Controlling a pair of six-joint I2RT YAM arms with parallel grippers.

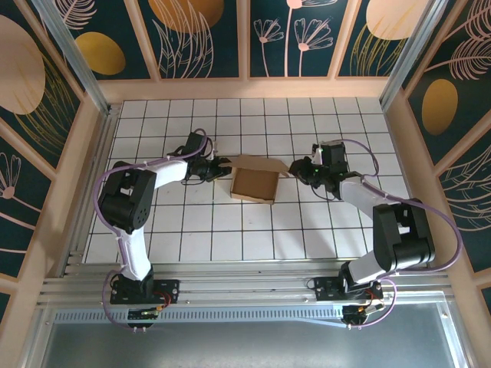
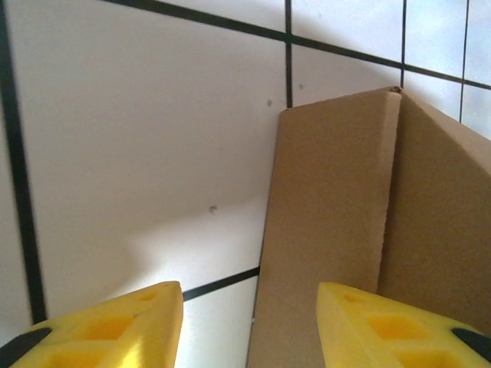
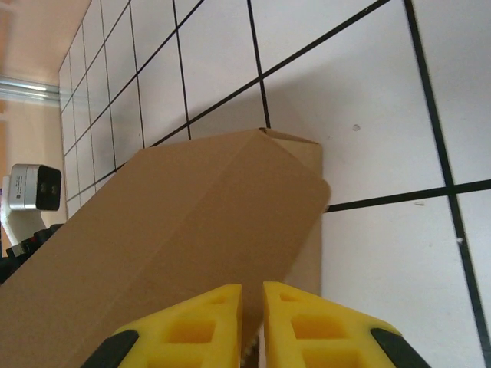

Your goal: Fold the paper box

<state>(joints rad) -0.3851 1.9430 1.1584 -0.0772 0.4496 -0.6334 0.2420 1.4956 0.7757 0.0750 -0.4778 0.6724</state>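
Observation:
The paper box [image 1: 255, 186] is plain brown cardboard, an open square tray at the middle of the tiled table, with a lid flap [image 1: 257, 162] raised along its far side. My left gripper [image 1: 225, 166] is at the box's far left corner. In the left wrist view it [image 2: 247, 290] stands open, with the edge of the box's wall [image 2: 330, 230] lying between the yellow fingers [image 2: 138, 326]. My right gripper [image 1: 294, 168] is at the flap's right end. In the right wrist view it [image 3: 252, 290] is shut on the edge of the flap [image 3: 192, 222].
The white tiled table [image 1: 307, 230] has wooden walls [image 1: 245, 88] at the back and both sides. A metal rail [image 1: 245, 287] runs along the near edge by the arm bases. The left arm's wrist [image 3: 34, 186] shows beyond the box.

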